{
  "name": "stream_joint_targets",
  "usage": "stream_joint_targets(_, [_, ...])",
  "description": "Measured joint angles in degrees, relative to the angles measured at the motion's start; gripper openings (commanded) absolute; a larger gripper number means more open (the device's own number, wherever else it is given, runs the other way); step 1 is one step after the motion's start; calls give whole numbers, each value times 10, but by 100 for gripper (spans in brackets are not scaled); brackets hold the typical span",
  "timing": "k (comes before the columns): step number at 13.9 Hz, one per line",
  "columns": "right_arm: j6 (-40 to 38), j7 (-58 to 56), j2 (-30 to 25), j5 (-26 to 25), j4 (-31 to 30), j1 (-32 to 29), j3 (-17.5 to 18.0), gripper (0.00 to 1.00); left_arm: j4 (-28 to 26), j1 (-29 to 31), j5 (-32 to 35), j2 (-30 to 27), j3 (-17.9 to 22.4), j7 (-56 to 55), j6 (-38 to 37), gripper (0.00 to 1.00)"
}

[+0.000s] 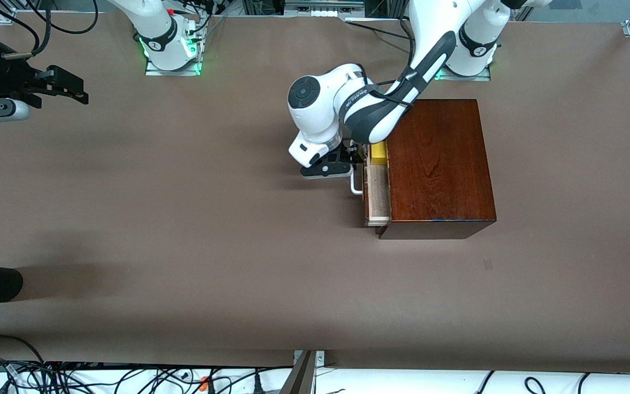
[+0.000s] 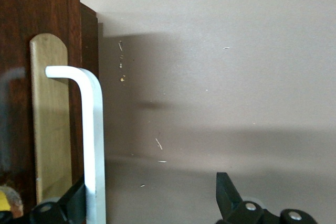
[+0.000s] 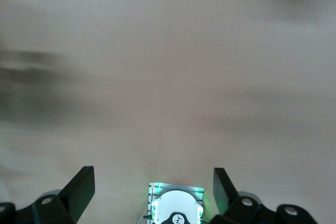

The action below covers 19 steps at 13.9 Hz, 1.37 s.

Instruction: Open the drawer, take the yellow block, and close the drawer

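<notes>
- Across the table from the high front camera: drawer pulled partway out of the dark wooden box, pale interior showing, yellow block sitting inside at the end farthest from the camera. Left gripper low beside the white loop handle, jaws apart. Right gripper up over bare table at the right arm's end, waiting.
- Left wrist view: white handle upright against the drawer front, 1 finger tucked right beside it, the other well clear; nothing clamped.
- Right wrist view: 2 fingers spread wide, brown table and a white arm base with green lights below.
</notes>
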Motion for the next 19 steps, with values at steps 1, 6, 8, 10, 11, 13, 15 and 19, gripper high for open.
stream_joint_targets(1, [0, 0, 0, 0, 0, 0, 0, 100, 6, -3, 0, 4, 0, -2, 2, 100])
stream_joint_targets(6, [0, 0, 0, 0, 0, 0, 0, 100, 18, -6, -1, 10, 0, -8, 4, 100])
stream_joint_targets(8, [0, 0, 0, 0, 0, 0, 0, 100, 23, -7, -2, 13, 0, -8, 7, 100])
stream_joint_targets(10, [0, 0, 0, 0, 0, 0, 0, 100, 30, -7, -2, 15, 0, -8, 3, 100])
stream_joint_targets(11, [0, 0, 0, 0, 0, 0, 0, 100, 36, -7, -2, 14, -1, -8, -3, 100])
stream_joint_targets(13, [0, 0, 0, 0, 0, 0, 0, 100, 51, -8, -2, 10, -6, -7, -36, 100])
stream_joint_targets(15, [0, 0, 0, 0, 0, 0, 0, 100, 62, -9, -3, -3, -10, -3, -75, 100])
stream_joint_targets(19, [0, 0, 0, 0, 0, 0, 0, 100, 108, -2, -38, -38, -5, 62, -166, 100])
